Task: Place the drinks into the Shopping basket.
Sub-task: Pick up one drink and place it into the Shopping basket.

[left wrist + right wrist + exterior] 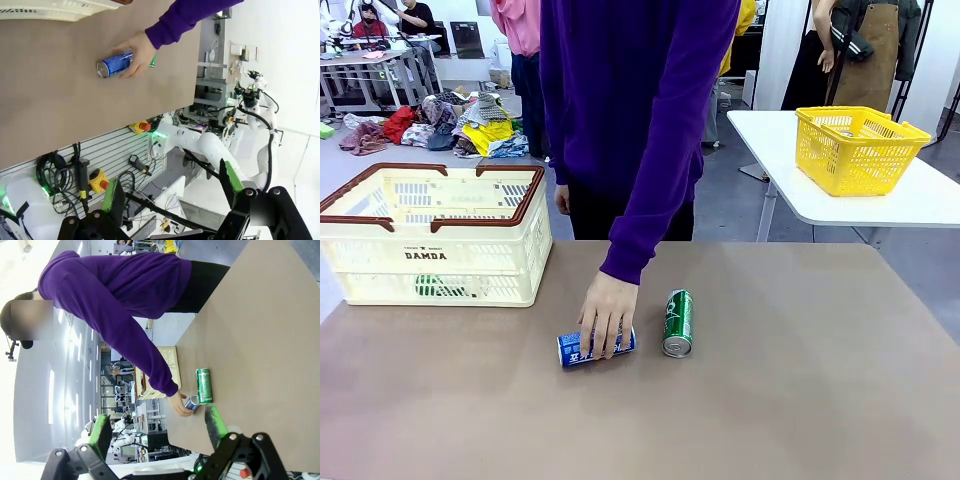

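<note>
A blue can [595, 346] lies on its side on the brown table, and a person's hand [608, 312] rests on it. Just to its right a green can [677, 322] also lies on its side. The cream Shopping basket [380, 255] with a brown rim stands at the far left; something green [440, 287] shows through its slots. My left gripper [172, 187] hangs open off the table's edge, far from the blue can [114, 64] and the hand. My right gripper [159, 426] is open too, with the green can [204, 385] and the blue can [191, 403] beyond it.
A person in a purple top [630, 100] stands at the far side and leans over the table. A yellow mesh basket [858, 148] sits on a separate white table [920, 200] at the back right. The brown table [800, 400] has free room on its right half.
</note>
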`<move>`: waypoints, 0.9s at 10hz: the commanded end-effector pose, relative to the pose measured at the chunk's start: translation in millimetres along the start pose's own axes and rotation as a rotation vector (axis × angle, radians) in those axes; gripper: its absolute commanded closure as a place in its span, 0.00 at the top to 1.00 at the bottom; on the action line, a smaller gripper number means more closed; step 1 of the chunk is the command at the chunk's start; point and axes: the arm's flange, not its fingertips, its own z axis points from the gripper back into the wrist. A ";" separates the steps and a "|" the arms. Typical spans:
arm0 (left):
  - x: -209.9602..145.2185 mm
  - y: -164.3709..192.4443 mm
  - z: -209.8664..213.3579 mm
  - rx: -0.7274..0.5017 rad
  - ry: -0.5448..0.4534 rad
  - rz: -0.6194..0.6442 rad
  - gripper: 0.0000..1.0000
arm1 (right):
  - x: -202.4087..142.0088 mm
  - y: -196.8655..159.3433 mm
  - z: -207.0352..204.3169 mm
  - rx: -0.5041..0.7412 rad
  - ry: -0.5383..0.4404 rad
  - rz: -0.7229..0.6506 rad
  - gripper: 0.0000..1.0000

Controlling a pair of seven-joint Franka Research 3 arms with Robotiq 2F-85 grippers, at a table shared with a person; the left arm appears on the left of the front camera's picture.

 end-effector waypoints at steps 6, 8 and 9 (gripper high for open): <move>5.0 30.2 8.2 -0.103 0.002 0.009 1.00 | 1.9 2.5 -0.1 0.023 -0.007 0.012 1.00; 16.7 -17.1 -28.7 -0.057 -0.037 0.135 1.00 | 1.9 2.5 -0.1 0.023 -0.007 0.012 1.00; 21.2 -48.0 -59.6 0.015 -0.032 0.109 1.00 | 1.9 2.5 -0.1 0.023 -0.007 0.012 1.00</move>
